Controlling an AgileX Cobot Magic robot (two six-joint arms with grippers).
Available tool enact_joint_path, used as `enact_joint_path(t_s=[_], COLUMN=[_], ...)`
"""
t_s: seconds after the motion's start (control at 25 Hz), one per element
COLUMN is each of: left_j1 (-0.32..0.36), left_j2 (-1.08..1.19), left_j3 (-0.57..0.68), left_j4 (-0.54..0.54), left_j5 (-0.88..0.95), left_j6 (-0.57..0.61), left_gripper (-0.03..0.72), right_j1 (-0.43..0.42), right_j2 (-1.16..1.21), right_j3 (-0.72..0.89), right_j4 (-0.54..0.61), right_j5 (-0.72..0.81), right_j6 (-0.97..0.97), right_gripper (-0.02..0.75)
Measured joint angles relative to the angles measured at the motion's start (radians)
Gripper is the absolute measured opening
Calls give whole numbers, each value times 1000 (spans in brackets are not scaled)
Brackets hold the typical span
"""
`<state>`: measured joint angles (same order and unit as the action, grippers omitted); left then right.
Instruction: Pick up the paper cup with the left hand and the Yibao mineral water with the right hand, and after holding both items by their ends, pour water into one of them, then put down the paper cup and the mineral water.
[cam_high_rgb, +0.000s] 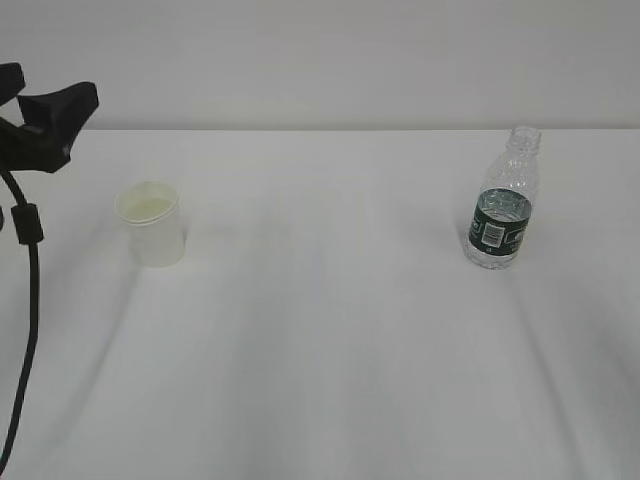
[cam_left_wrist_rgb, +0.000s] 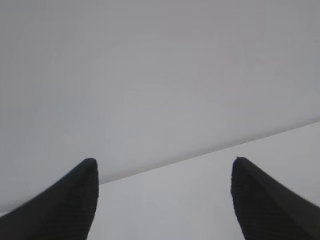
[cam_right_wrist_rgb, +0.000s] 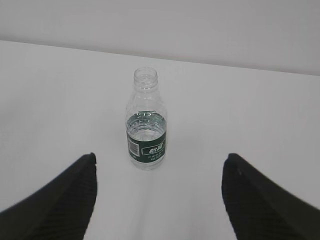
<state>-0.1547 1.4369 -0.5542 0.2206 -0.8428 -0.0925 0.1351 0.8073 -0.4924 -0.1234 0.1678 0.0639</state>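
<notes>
The exterior view looks down at a slant on the white table (cam_high_rgb: 330, 350), from in front of the Yibao mineral water (cam_high_rgb: 501, 205). The right wrist view faces this bottle from nearer, above the table, so these two views share it. The left wrist view faces the wall (cam_left_wrist_rgb: 150, 75) behind the table.

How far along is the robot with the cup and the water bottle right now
Nothing looks done yet. The paper cup and the water bottle both stand upright on the white table, untouched; the bottle has no cap. In hand: the right gripper is open and lined up facing the bottle, while the left gripper, open, sees only table and wall. Left to do: both pickups, the pour, and setting both down.
</notes>
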Motion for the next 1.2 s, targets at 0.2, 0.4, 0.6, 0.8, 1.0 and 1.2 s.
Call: enact_joint_path(t_s=[0.2,0.4,0.6,0.8,1.0,1.2], left_j1=[0,0,0,0,0,0], left_j2=[-48,-107,-171,-230,-293,-364], left_j3=[0,0,0,0,0,0], left_j4=[4,3,3,3,3,3], left_j5=[32,64,113,153,201,259], left_j6=[0,0,0,0,0,0], left_gripper=[593,593,593,593,593,593], right_j1=[0,0,0,0,0,0], right_j2=[0,0,0,0,0,0], right_j3=[0,0,0,0,0,0], right_j4=[0,0,0,0,0,0], right_j5=[0,0,0,0,0,0], right_j6=[0,0,0,0,0,0], right_gripper=[589,589,589,589,589,588])
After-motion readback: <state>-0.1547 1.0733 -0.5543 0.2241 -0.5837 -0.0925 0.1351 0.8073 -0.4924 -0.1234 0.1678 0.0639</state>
